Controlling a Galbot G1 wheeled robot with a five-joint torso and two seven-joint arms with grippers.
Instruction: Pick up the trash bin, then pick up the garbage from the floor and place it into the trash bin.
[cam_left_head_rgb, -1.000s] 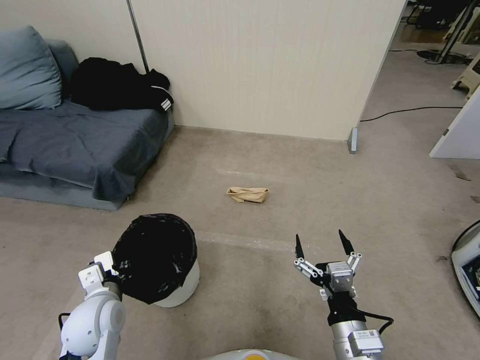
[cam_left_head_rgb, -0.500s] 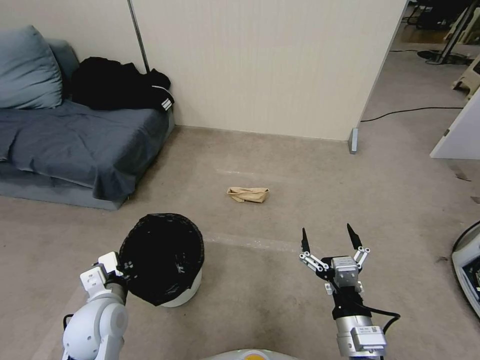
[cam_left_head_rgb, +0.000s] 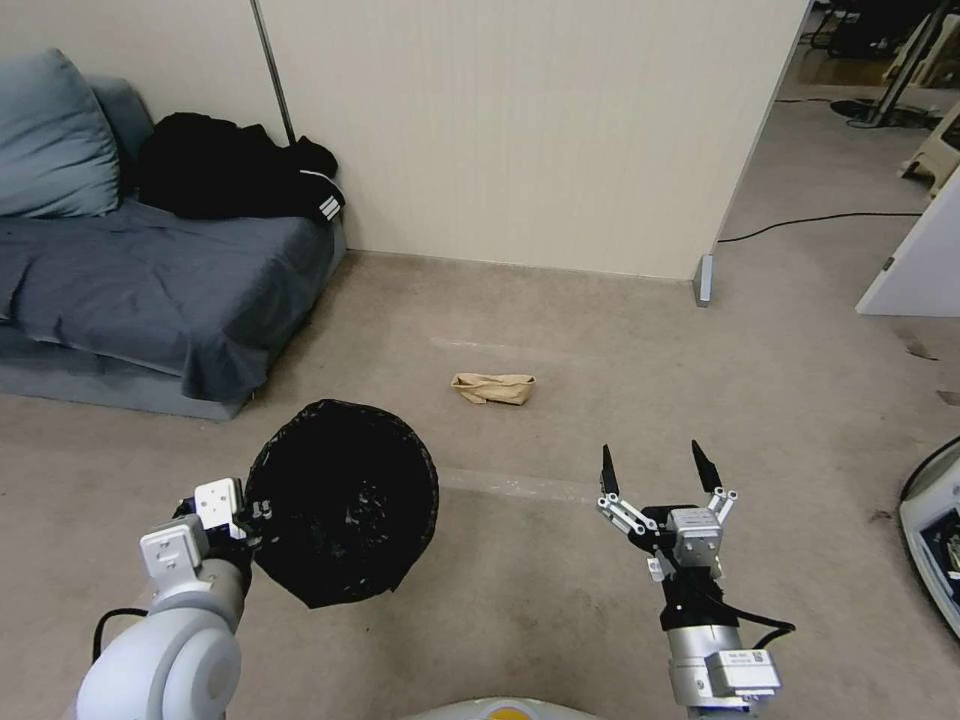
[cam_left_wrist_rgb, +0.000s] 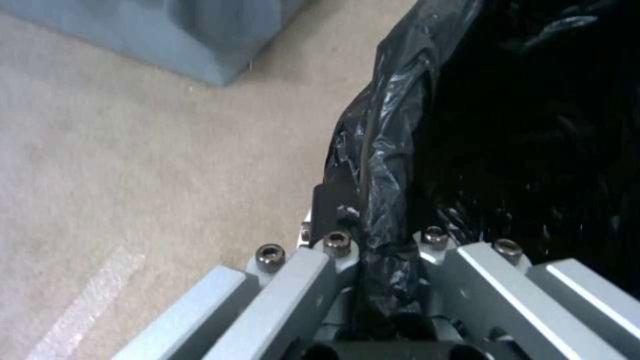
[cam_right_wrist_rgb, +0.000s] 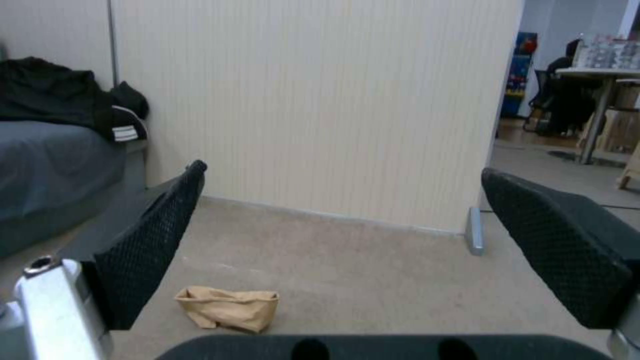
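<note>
Lifted higher now, the bin (cam_left_head_rgb: 345, 500) hangs from my left pincer (cam_left_head_rgb: 243, 515), clamped on its rim; my right pincer (cam_left_head_rgb: 650, 470) gapes wide, the paper bag (cam_left_head_rgb: 493, 388) ahead.

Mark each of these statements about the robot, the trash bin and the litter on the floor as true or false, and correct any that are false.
1. The left gripper is clamped on the rim of the trash bin. True.
2. The right gripper holds the tan paper bag. False: its fingers are spread open and hold nothing, and the bag lies on the floor ahead of it.
3. The bin is lined with a black bag. True.
4. The paper bag lies inside the bin. False: it lies on the carpet, apart from the bin.
5. Black clothing lies on the sofa. True.
</note>
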